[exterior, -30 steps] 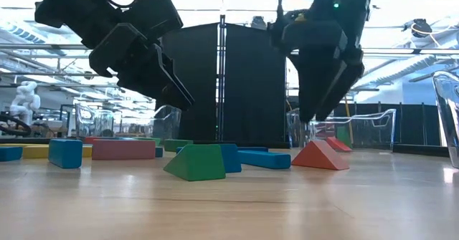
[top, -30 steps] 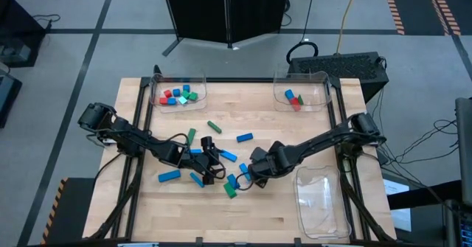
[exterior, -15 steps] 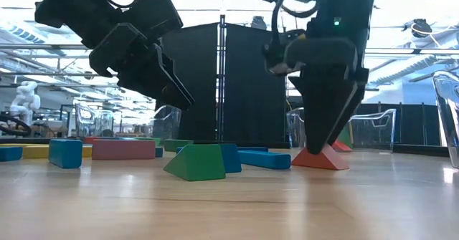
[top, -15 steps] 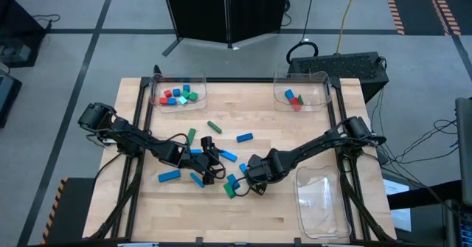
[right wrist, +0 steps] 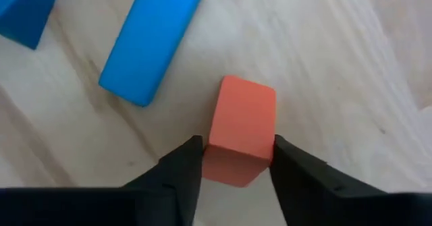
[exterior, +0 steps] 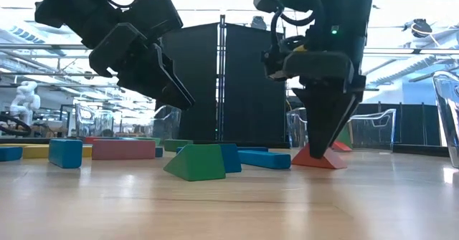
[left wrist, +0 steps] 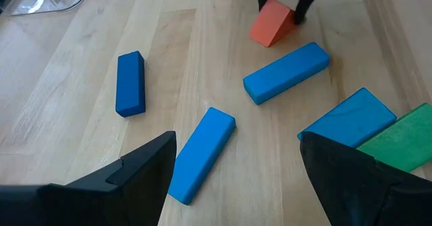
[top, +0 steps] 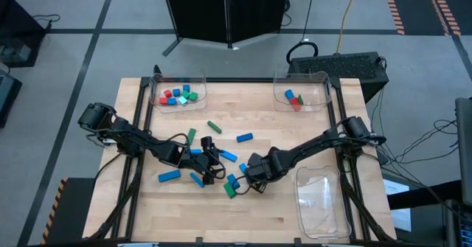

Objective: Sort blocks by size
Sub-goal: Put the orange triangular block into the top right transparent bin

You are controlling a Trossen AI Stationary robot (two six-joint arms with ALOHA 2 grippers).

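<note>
Because the red wedge (right wrist: 241, 128) lies flat on the bench (top: 295, 129) amid the loose blocks near the middle, the right pincer (right wrist: 233, 160) has dropped straight over it, fingers flanking its two sides and touching or nearly so; it is closing, though I cannot tell whether the grip is firm yet. Meanwhile the left pincer (left wrist: 233, 165) hangs spread and empty above blue bars (left wrist: 202, 154), probably waiting. Sorted blocks sit in two far trays (top: 179, 92), so the wedge likely goes there.
</note>
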